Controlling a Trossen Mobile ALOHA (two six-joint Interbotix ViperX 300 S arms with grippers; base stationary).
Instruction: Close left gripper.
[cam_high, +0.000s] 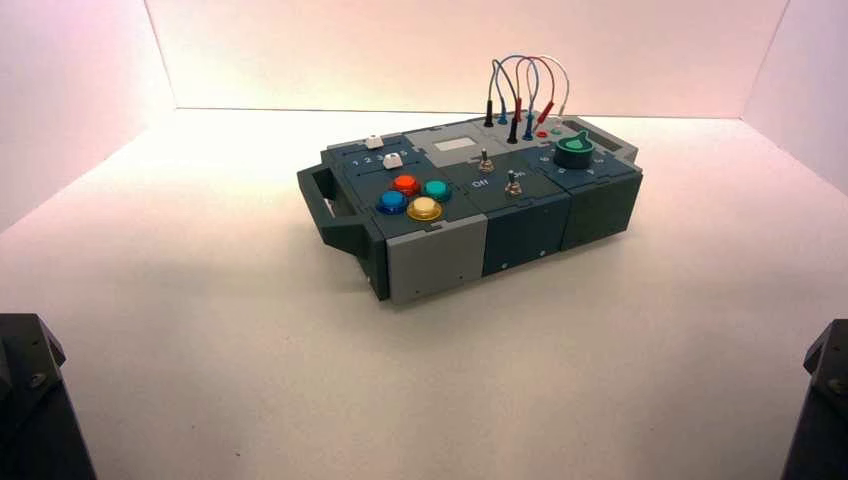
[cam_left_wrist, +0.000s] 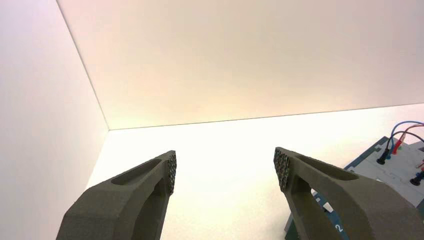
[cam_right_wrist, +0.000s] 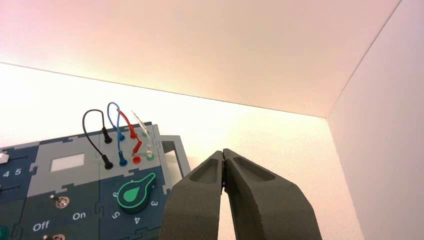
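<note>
Grey left hand (cam_left_wrist: 224, 172) wide open, right hand (cam_right_wrist: 223, 165) pinched closed, perhaps both parked.

Red, teal, blue, yellow buttons (cam_high: 409, 196), green knob (cam_high: 574, 151), dark-blue-and-grey box (cam_high: 520, 225)

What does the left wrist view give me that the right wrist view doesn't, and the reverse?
Only the left wrist view shows the left gripper, jaws wide apart with nothing between them, held over bare table beside the box's corner. Only the right wrist view shows the right gripper, jaws pressed together, plus the green knob and the toggle switch above the "Off"/"On" lettering. Both show the box and its plugged-in wires.
</note>
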